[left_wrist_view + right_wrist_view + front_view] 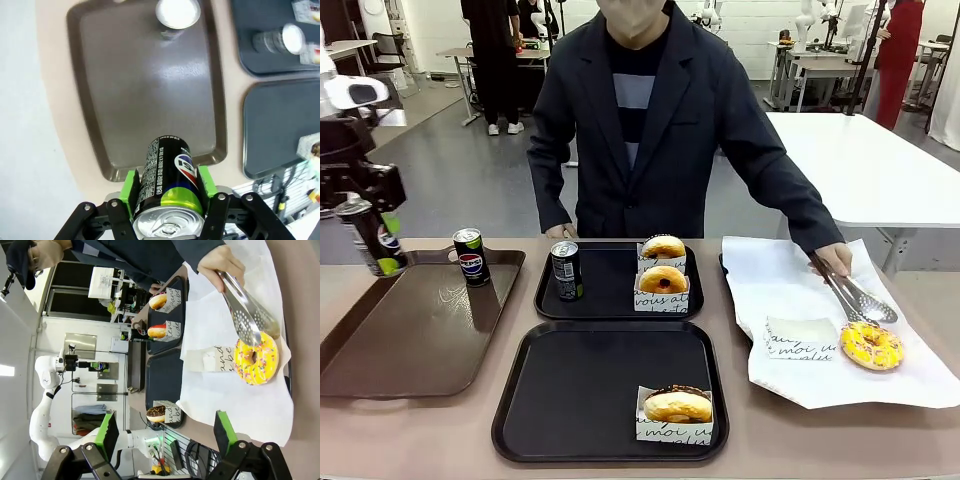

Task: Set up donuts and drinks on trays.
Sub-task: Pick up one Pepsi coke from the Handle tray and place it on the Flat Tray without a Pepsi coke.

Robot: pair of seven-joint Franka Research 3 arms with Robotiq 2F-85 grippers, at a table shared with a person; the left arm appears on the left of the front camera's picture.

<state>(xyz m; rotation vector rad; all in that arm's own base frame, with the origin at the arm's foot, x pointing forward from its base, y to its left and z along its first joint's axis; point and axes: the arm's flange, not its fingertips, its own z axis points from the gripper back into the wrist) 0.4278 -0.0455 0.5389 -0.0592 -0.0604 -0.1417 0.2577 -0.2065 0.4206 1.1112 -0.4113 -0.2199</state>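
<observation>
Status: left gripper (pixel 168 186) is clamped on the green-accent Pepsi can (pixel 166 167), one green pad on each side of its body, silver top towards my wrist camera. The can is in the air, slightly tilted in the front view. Past its base, below my fingers, lies the brown tray (pixel 145 100). At the tray's end farthest from this gripper, the blue-red Pepsi can (pixel 177 14) stands upright.

Right gripper (pixel 165 435): jaws apart, nothing between the pads. Ahead of it is the white paper sheet (pixel 210 390) with the yellow-iced donut (pixel 256 360) on it, and the empty paper sleeve (pixel 212 359) just beside the donut. The person's hand (pixel 220 262) holds the metal tongs (pixel 247 315), tips at the donut's edge. Can't tell whether they touch.

Between my two grippers, front view:
- near black tray (pixel 590 390): one chocolate-topped donut (pixel 677 405) in its sleeve, at the corner on my right-gripper side.
- far black tray (pixel 610 300): dark can (pixel 566 270) upright on the side towards my left gripper. Rear sleeved donut (pixel 663 247) and front sleeved donut (pixel 663 280), both golden, sit on the other side, one behind the other.
</observation>
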